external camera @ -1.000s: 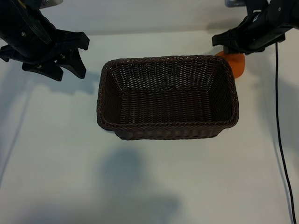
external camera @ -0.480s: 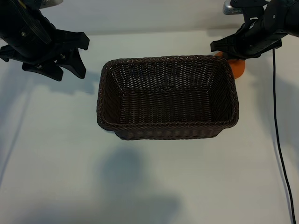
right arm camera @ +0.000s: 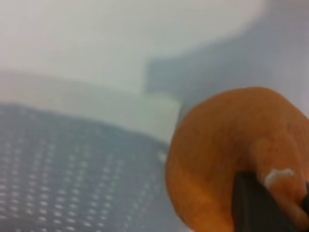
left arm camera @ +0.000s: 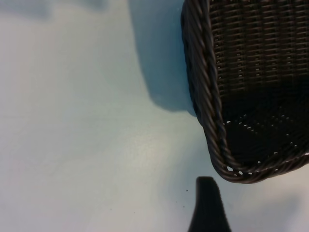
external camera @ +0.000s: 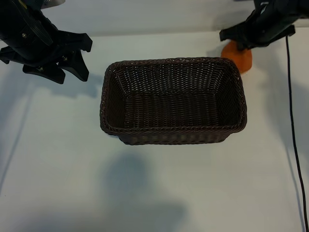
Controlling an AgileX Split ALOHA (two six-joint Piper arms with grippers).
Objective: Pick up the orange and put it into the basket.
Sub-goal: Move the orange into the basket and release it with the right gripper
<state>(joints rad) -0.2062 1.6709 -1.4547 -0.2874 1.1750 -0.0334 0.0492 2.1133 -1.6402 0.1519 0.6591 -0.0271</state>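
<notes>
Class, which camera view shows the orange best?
The right wrist view: the orange fills much of the picture. The exterior view shows it partly hidden under the right gripper, beside the basket. The left wrist view misses it.

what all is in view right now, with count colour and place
basket: one, dark brown woven wicker, middle of the table, nothing in it
orange: one, orange, just past the basket's far right corner, under the right gripper
table: one, white, under everything
cable: one, black, running down the table's right edge
left gripper: one, black, open, parked above the table left of the basket's far left corner
right gripper: one, black, closed onto the orange's top; a finger presses against the fruit in the right wrist view
</notes>
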